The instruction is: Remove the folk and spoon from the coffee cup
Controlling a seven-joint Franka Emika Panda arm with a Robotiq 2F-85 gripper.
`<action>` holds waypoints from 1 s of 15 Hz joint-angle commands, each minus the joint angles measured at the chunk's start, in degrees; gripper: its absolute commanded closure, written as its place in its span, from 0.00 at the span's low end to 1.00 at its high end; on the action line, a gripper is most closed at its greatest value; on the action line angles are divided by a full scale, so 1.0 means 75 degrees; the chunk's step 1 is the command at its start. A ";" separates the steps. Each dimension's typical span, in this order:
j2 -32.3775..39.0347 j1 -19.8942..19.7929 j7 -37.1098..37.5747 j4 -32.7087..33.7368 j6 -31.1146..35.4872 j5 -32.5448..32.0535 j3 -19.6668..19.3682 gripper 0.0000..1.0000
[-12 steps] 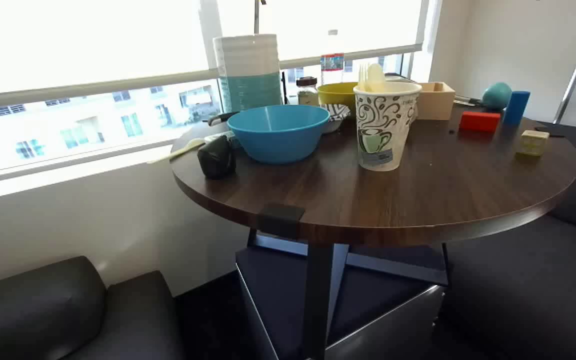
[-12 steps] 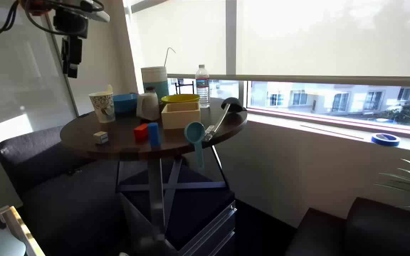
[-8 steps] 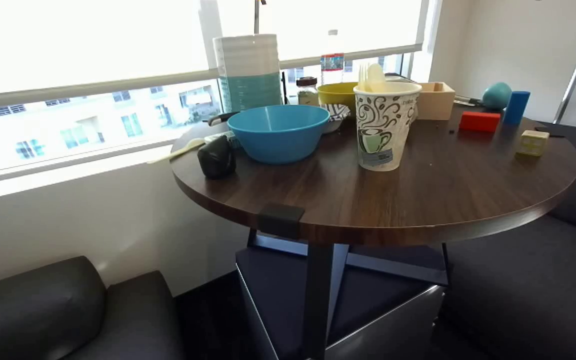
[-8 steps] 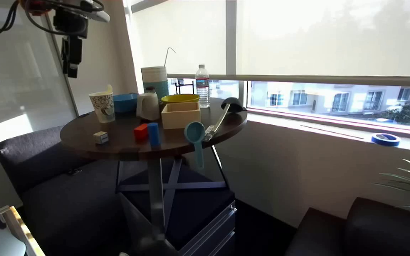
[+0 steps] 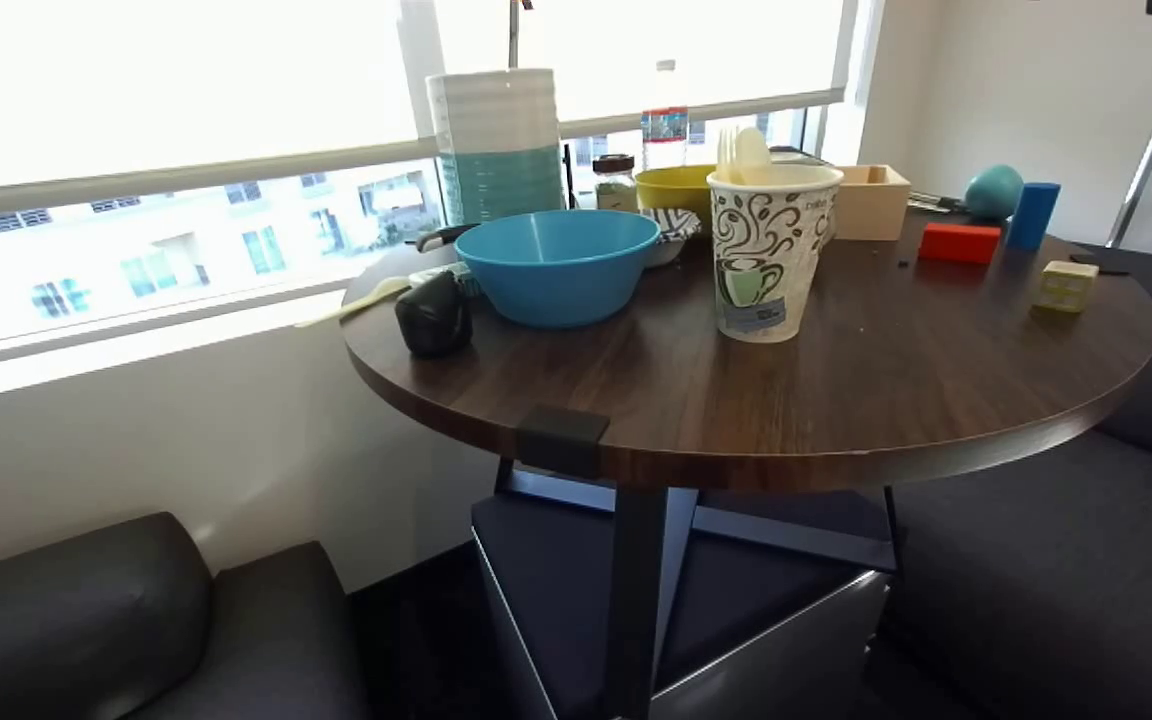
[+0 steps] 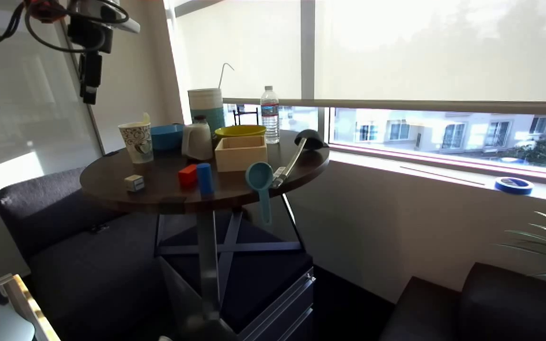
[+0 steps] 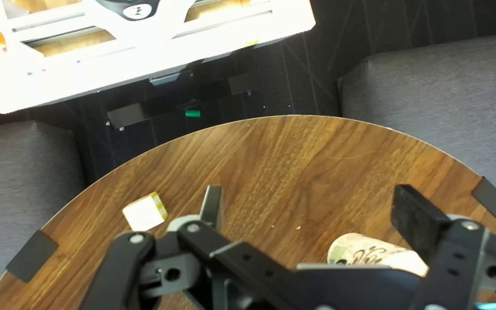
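Gripper (image 6: 89, 93) hangs at left in an exterior view, up above table (image 6: 161, 187) ht.; fingers (image 7: 416, 215) wide apart per wrist view. Small pale cube (image 6: 134, 183) sits near left on the table. Behind it, paper coffee cup (image 6: 136, 144) w/ scroll pattern stands upright, well apart from gripper; pale fork (image 5: 726, 150) & spoon (image 5: 753, 150) are in it, heads up, poking over rim. Wrist view: cup partly hidden by gripper. Blue bowl (image 6: 165, 138) is right of cup & a bit farther. Next, red block (image 6: 187, 175) just beside upright blue block (image 6: 205, 179), toward near edge; white/teal canister (image 6: 205, 99) at far side. Wooden box (image 6: 241, 160) mid-right, w/ yellow bowl (image 6: 240, 131) & water bottle (image 6: 269, 116) beyond. Teal scoop (image 6: 259, 176) at near edge, hdl. overhanging. At table's right, dark-headed ladle (image 6: 308, 137), hdl. toward near side. Well off right, blue tape roll (image 6: 513, 185) on window sill (image 6: 386, 159).
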 commanded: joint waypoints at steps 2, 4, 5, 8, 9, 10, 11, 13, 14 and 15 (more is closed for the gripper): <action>0.0406 -0.0251 0.1786 0.0057 0.0742 0.0976 0.0597 0.00; 0.0580 -0.0302 0.2523 0.0081 0.1209 0.1076 0.0741 0.00; 0.0707 -0.0300 0.2901 0.0144 0.1359 0.1148 0.0756 0.00; 0.1116 -0.0295 0.3912 0.0312 0.1897 0.1072 0.0792 0.00; 0.1240 -0.0266 0.4183 0.0347 0.2106 0.1036 0.0796 0.00; 0.1396 -0.0231 0.4428 0.0404 0.2293 0.1008 0.0800 0.00; 0.1504 -0.0212 0.4713 0.0429 0.2491 0.0965 0.0806 0.00; 0.1749 -0.0144 0.5081 0.0557 0.2768 0.1004 0.0758 0.00; 0.1895 -0.0096 0.5230 0.0671 0.2865 0.0963 0.0767 0.00; 0.2012 -0.0056 0.5361 0.0736 0.2973 0.0902 0.0784 0.00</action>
